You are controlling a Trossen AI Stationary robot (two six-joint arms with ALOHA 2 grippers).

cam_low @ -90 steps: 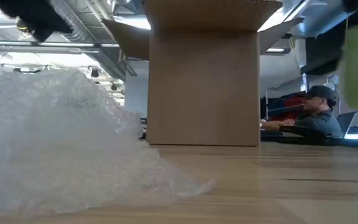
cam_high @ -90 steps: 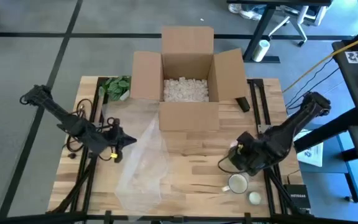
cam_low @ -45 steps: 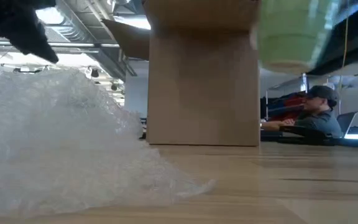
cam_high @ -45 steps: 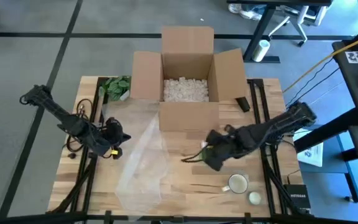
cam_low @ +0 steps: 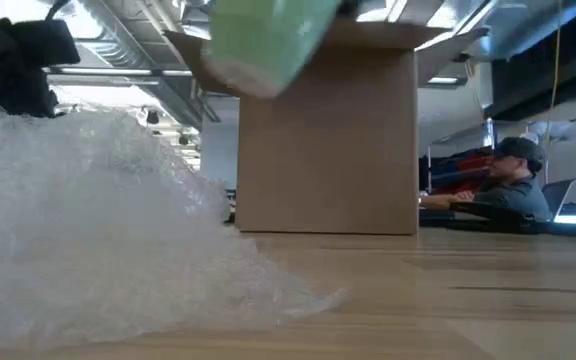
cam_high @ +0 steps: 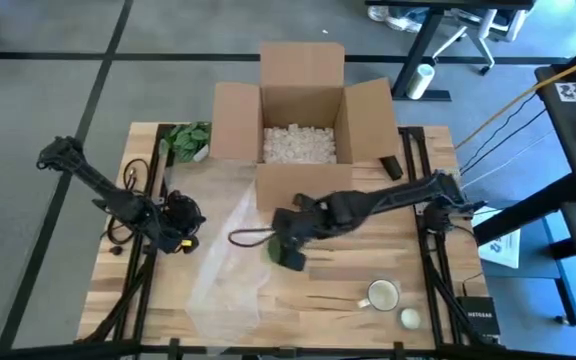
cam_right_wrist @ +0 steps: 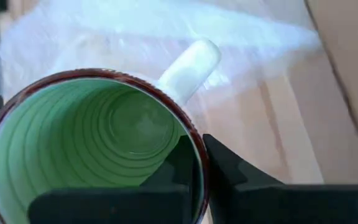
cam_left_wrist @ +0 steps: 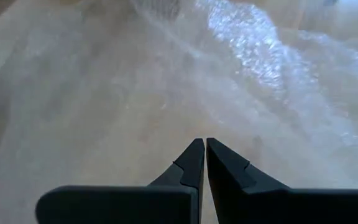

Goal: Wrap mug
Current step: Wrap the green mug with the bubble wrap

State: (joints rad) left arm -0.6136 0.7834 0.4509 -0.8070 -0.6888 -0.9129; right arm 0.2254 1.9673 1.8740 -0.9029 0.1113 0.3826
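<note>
A: Layout?
B: Wooden counter (cam_high: 328,290). Open cardboard box (cam_high: 303,130) at the far middle, white packing filler (cam_high: 298,145) inside. Clear bubble wrap (cam_high: 223,250) spread left of centre, reaching from the box front toward the near edge; in the low view it bunches up high on the left (cam_low: 88,230).

A: Arms?
B: Right arm reaches in from the right across the centre. Right tool (cam_high: 286,246) sits at the wrap's right edge, just in front of the box. Left arm comes from the far left; left tool (cam_high: 180,222) is at the wrap's left edge.

A: Mug?
B: Green mug (cam_right_wrist: 92,146), dark red rim, pale handle. Right tool pinches its rim, one finger (cam_right_wrist: 173,168) inside the cup, one outside. Low view shows it held up off the counter (cam_low: 263,45), tilted. Wrist view has wrap under it.

A: Left tool state?
B: Fingers pressed together (cam_left_wrist: 191,168), nothing between them, pointing at the wrap.

A: Anything else?
B: Second white mug (cam_high: 382,295) near the right front edge, a small pale round item (cam_high: 409,318) just beside it. Green leafy thing (cam_high: 188,140) at the far left by the box. Small black object (cam_high: 391,166) right of the box. Person seated in the room behind (cam_low: 513,185).
</note>
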